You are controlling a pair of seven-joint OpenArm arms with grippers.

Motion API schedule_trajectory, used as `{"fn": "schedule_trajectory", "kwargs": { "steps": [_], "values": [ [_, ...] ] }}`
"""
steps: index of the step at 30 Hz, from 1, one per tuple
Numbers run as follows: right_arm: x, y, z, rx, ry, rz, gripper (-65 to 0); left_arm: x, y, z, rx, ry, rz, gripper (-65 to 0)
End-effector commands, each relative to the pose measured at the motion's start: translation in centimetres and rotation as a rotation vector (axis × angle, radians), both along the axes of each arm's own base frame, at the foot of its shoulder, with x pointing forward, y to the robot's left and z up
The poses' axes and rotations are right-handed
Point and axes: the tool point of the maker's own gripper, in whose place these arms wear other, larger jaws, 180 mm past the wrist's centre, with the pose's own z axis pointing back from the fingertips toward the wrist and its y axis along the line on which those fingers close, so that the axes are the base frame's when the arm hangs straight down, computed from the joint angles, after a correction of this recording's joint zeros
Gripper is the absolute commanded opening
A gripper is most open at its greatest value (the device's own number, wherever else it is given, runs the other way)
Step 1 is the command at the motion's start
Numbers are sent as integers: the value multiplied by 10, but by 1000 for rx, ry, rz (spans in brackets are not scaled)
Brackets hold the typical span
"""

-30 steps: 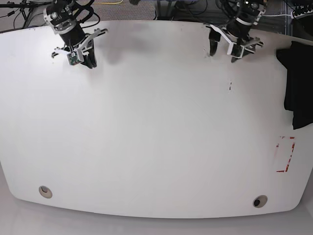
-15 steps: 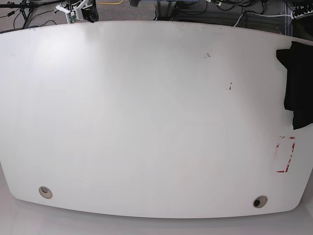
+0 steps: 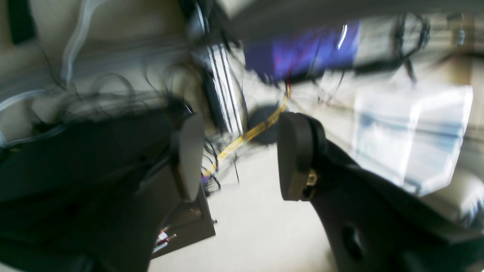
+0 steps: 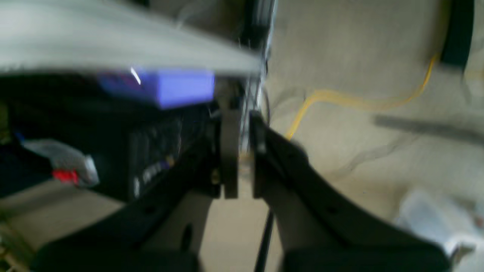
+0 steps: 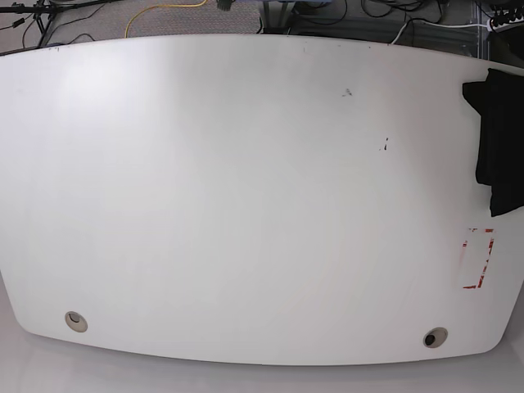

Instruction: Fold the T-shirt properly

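White and broad, the surface (image 5: 246, 205) carries only the T-shirt (image 5: 498, 139), a dark bunched heap at its far right edge, partly out of the base view, its long axis running roughly front to back. Neither arm shows in the base view. By the rig's layout the left arm's side is nearer the heap, so it likely reaches first. Both wrist views are blurred: the left tool (image 3: 236, 158) stands parted and empty, the right tool (image 4: 242, 151) clenched on nothing.
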Motion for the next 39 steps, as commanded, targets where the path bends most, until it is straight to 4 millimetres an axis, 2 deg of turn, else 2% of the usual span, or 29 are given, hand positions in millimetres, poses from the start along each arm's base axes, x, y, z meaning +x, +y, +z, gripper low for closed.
{"fn": "schedule_trajectory", "kwargs": {
  "steps": [1, 8, 12, 16, 19, 21, 23, 26, 32, 39],
  "values": [
    [-11, -5, -12, 10, 29, -28, -607, -10, 10, -15, 0, 32, 2, -371],
    [-37, -6, -49, 30, 102, -72, -607, -20, 26, -62, 16, 122, 45, -371],
    [-37, -4, -68, 32, 127, -64, -607, -35, 24, -84, 3, 180, 72, -371],
    [-39, 1, -87, 43, 166, -62, -607, -38, 20, -109, -11, 238, 85, -371],
    [-38, 6, -101, 57, 194, -59, -607, -44, 24, -130, 18, 299, 120, -371],
    [-34, 9, -111, 64, 208, -55, -607, -42, 33, -145, 60, 315, 165, -371],
    [-33, 10, -122, 56, 232, -57, -607, -49, 50, -156, 112, 334, 200, -371],
    [-25, 9, -135, 36, 245, -66, -607, -45, 57, -168, 139, 332, 231, -371],
    [-14, 5, -157, 7, 262, -80, -607, -40, 53, -180, 132, 351, 245, -371],
    [-4, 4, -181, -45, 311, -57, -606, -14, 54, -186, 140, 332, 252, -371]
  ]
}}
